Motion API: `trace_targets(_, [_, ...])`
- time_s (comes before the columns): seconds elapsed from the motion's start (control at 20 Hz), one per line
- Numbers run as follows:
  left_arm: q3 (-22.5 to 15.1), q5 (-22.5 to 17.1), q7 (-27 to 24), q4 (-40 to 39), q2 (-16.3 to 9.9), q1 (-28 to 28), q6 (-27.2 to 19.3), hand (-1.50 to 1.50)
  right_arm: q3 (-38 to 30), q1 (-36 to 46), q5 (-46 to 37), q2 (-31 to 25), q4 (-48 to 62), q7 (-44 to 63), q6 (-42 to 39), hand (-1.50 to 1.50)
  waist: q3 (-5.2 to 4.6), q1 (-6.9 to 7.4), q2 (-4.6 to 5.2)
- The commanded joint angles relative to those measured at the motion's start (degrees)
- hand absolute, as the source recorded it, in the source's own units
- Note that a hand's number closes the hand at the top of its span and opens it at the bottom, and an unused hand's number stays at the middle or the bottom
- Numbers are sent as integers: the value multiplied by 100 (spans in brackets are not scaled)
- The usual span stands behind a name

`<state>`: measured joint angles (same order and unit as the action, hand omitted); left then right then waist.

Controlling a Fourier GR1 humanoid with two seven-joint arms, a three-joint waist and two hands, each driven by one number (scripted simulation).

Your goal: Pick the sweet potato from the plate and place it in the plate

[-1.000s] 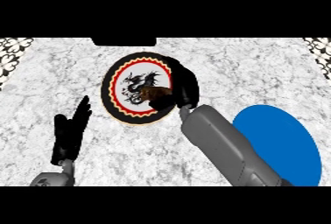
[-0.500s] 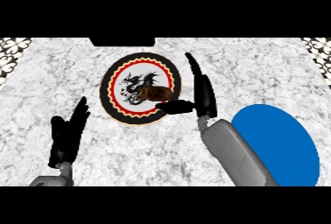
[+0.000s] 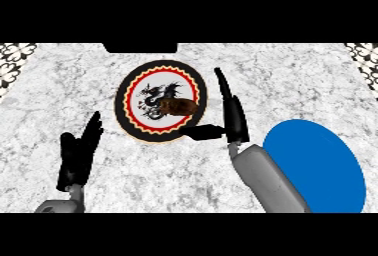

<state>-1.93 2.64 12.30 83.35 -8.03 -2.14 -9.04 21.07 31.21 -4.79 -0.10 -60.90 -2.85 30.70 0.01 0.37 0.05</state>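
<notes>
Since the earlier frame we had drawn our right hand [image 3: 231,117] off the patterned plate [image 3: 140,90] to just beside its right rim, fingers straight and thumb spread, gripping nothing. We judged this an opened stance after letting go of the sweet potato [image 3: 178,105], which lay right of the plate's middle, dim against the dark dragon print. Our left hand [image 3: 80,150] rested open near the counter's [image 3: 295,80] front-left edge; the blue plate [image 3: 317,170] lay front-right, partly hidden by our forearm.

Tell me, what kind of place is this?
Probably a kitchen counter: a marbled grey countertop holding a patterned plate with a sweet potato on it, and a blue plate beside it.
</notes>
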Motion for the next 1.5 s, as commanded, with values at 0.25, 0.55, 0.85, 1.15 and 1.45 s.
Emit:
trace_targets(0.25, [-84, 226, -94, 188, 211, 230, -43, 0, 395, -370, -173, 10, 278, -108, 517, -150, 0, 3, -4])
trace_targets(0.55, [35, 283, 286, 198, 150, -50, 30, 0, -43, -184, -355, 10, 709, -130, 328, -150, -1, -17, -3])
trace_targets(0.85, [76, 298, 190, 165, 213, 35, 44, 0, -52, -192, -498, 8, 1065, -209, 656, -150, 0, -3, -3])
trace_targets(1.15, [125, 330, -127, -225, 405, -81, 50, 0, -464, -333, -861, -54, 615, 114, 294, -150, -2, -29, -5])
trace_targets(1.45, [371, 156, -159, -59, 154, 149, 335, 0, -623, -1133, -989, -351, 100, -88, 256, -150, -2, -41, -11])
